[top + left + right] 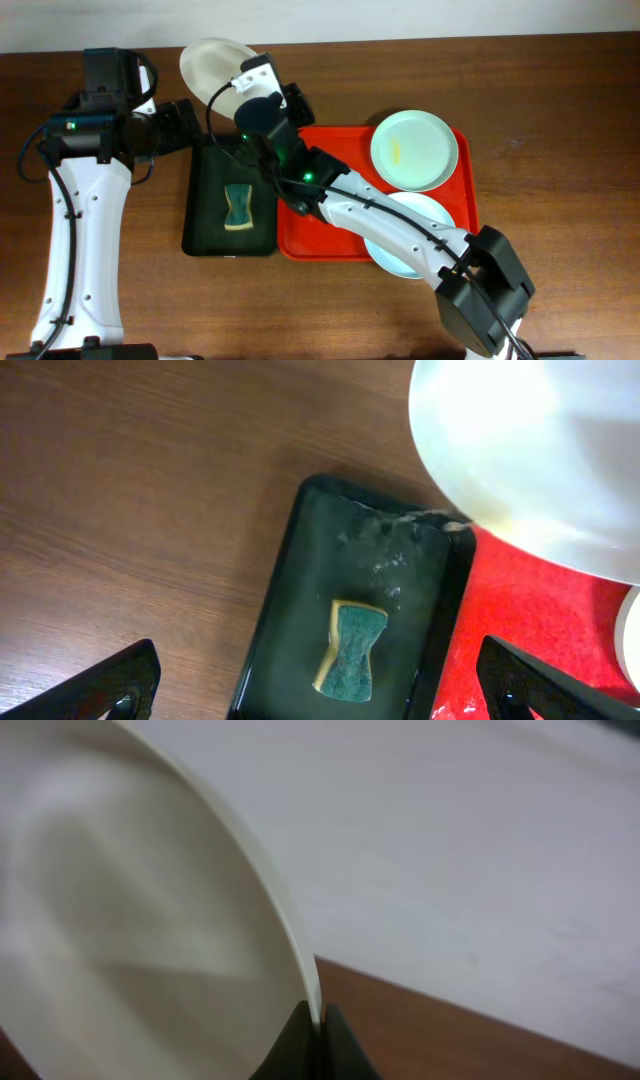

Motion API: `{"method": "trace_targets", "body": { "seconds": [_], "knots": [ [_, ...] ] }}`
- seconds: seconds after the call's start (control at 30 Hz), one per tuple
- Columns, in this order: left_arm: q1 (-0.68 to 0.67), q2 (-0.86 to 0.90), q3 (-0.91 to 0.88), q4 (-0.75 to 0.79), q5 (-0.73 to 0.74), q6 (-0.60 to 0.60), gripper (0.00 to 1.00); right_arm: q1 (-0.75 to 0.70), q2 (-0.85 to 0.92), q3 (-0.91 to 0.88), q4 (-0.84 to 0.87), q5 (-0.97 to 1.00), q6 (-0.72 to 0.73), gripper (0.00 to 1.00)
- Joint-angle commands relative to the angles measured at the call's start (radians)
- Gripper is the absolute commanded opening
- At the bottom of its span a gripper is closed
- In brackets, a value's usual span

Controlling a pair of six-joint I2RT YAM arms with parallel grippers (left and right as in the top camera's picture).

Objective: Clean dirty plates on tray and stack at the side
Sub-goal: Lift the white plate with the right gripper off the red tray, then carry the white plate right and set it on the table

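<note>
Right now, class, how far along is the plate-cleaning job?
Done: no stack of cleaned plates shows yet. In hand: the right jaws grip the white plate by its rim, held up beyond the green tray. The left jaws stand open, empty, and the sponge lies in that tray. Left: two pale plates on the red tray, one visibly smeared.

The overhead camera looks straight down from well above the table (560, 80) and covers the red tray (305, 240), the dark green tray (205, 190), the sponge (238, 207) and the white plate (210, 65). The left wrist camera looks steeply down from mid height; it shares the dark green tray (300, 580), the sponge (350, 650), the plate edge (530, 450) and a strip of red tray (520, 610) with the overhead view. The right wrist camera sits right against the plate rim (290, 940) and looks along it, out of focus.
</note>
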Motion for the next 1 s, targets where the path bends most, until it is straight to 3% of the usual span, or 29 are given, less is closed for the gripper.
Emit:
{"method": "trace_targets", "body": {
  "seconds": [0.0, 0.47, 0.53, 0.9, 0.97],
  "knots": [
    [0.002, -0.001, 0.005, -0.001, -0.007, -0.009, 0.99, 0.025, -0.043, 0.023, 0.047, 0.074, -0.067, 0.04],
    [0.002, -0.001, 0.005, -0.001, -0.007, -0.01, 0.99, 0.03, -0.043, 0.023, 0.08, 0.187, -0.023, 0.04],
    [0.002, -0.001, 0.005, -0.001, -0.007, -0.01, 0.99, 0.031, -0.043, 0.022, 0.058, 0.201, 0.076, 0.04],
    [0.002, -0.001, 0.005, -0.001, -0.007, -0.01, 0.99, 0.03, -0.043, 0.022, -0.122, 0.119, 0.216, 0.04],
    [0.002, -0.001, 0.005, -0.001, -0.007, -0.01, 0.99, 0.026, -0.043, 0.022, -0.208, 0.119, 0.325, 0.04]
  ]
}}
